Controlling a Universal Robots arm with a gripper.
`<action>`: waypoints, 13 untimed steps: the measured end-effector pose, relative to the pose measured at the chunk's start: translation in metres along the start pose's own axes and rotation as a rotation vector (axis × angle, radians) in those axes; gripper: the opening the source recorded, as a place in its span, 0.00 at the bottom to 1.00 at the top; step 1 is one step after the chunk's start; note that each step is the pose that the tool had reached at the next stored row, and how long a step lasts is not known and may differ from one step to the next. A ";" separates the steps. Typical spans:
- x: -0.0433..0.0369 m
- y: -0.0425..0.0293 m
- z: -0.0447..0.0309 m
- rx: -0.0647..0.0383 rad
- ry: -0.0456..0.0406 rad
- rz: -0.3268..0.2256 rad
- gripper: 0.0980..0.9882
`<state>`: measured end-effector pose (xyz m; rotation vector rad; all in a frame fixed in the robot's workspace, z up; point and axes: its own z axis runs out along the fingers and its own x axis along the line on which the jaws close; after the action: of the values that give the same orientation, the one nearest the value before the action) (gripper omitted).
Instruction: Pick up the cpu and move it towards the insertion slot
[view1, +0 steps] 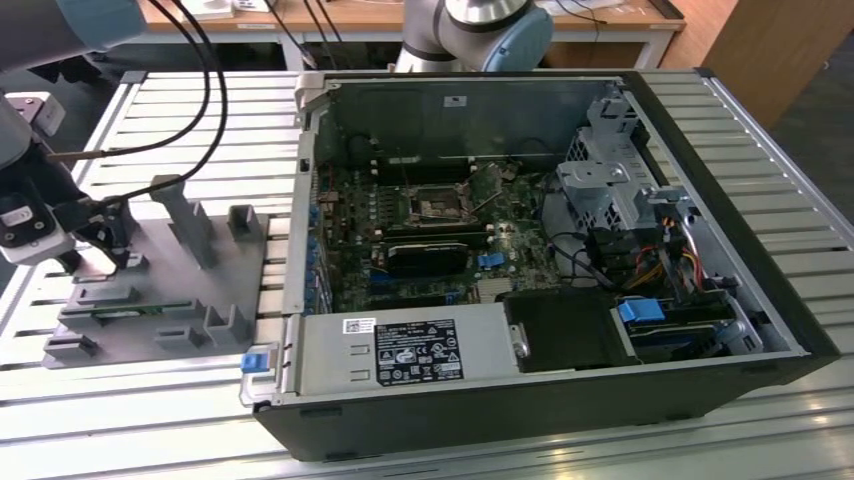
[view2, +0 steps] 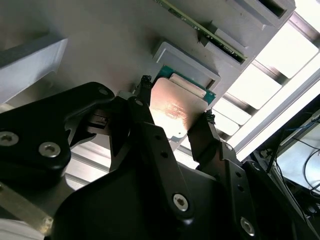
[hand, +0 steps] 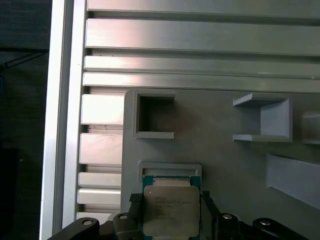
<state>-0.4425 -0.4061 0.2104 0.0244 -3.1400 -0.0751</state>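
Wide look first: the slatted aluminium bench (view1: 174, 90) carries everything, and the open computer case (view1: 561, 400) takes up the middle and the exterior view's right. Inside it lies the motherboard (view1: 400, 290), and there is the insertion slot (view1: 437, 205), shiny frame, dark centre, in the upper middle of the board. A drive cage (view1: 601, 190) sits off to the slot's right, and the labelled power supply box (view1: 400, 352) runs along the case's near edge.

Over to the exterior view's left: the grey fixture plate (view1: 174, 290) lies flat on the bench just beside the case. Grey uprights (view1: 180, 215) rise from it, and they and the case's side wall (view1: 307, 200) stand between this plate and the slot. Black cables (view1: 200, 90) hang down from the upper left. A green circuit strip (view1: 127, 310) rests in a recess low on the plate.

The arm is down at the plate's left edge. In the second wrist view the claw (view2: 176, 100) is clamped on the cpu (view2: 175, 107), its black fingers (view2: 150, 130) pressed to two opposite edges. The cpu, silvery top up, sits at its shallow grey pocket (hand: 170, 167) on the plate, well apart from the slot.
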 end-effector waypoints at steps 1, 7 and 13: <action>0.0000 0.0000 -0.0002 0.000 0.0000 0.000 0.50; 0.0000 0.0001 -0.0025 0.000 0.0001 0.000 0.50; 0.0000 0.0002 -0.0053 0.000 0.0001 0.000 0.50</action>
<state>-0.4425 -0.4061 0.2156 0.0243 -3.1399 -0.0749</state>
